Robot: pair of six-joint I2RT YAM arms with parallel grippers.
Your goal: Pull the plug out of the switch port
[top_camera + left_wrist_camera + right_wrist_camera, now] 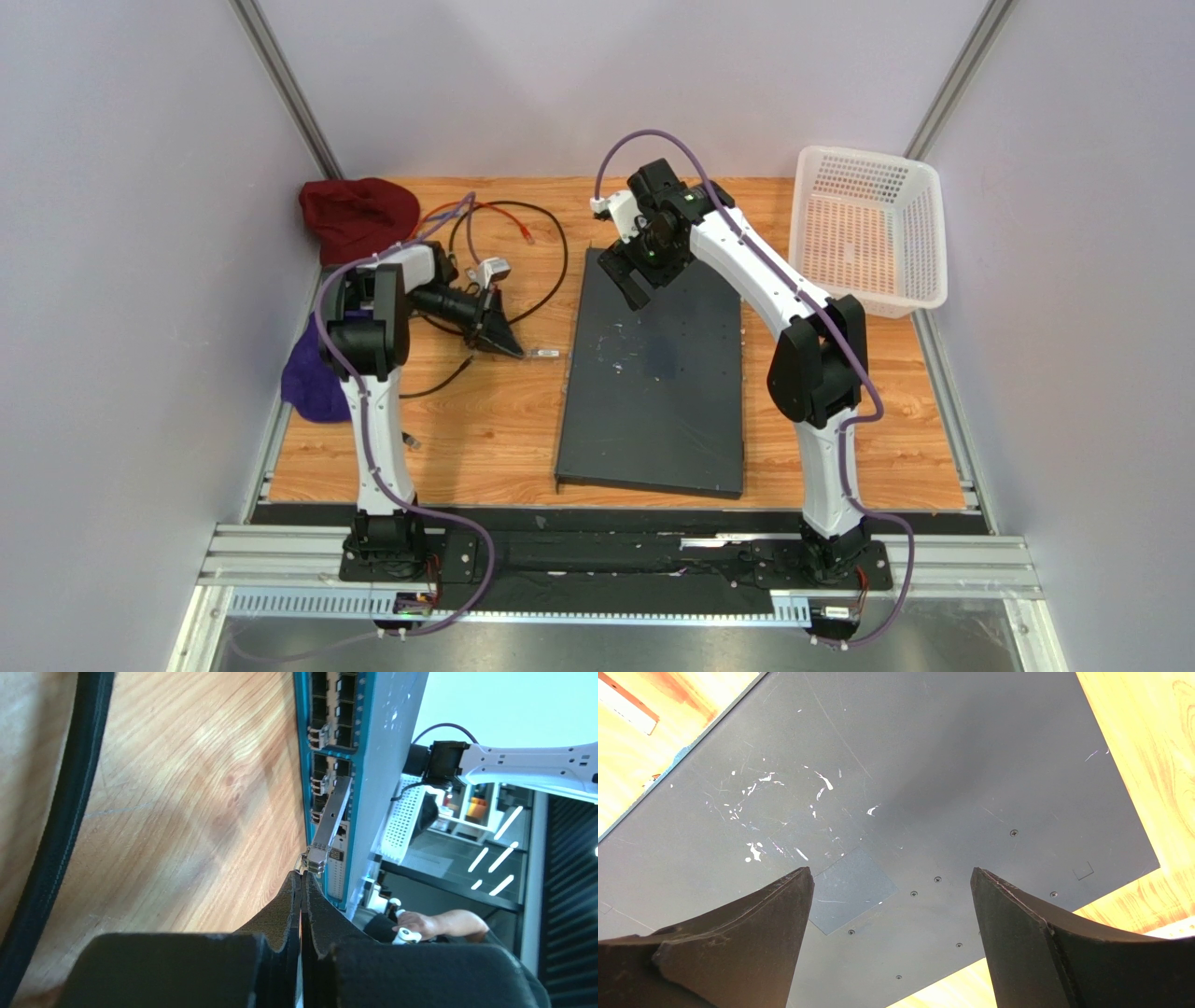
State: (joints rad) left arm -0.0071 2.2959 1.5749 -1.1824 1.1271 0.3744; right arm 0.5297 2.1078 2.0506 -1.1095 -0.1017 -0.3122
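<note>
Clenched tight, the left end effector (302,885) meets the outer end of the plug (328,822), which is out of its port, clear of the switch (382,749) just ahead. Right end effector (891,875) hangs released above the switch. The straight pull backward is done.

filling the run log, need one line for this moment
left gripper: shut, tips at plug end | plug: out of switch port | right gripper: open over switch
</note>
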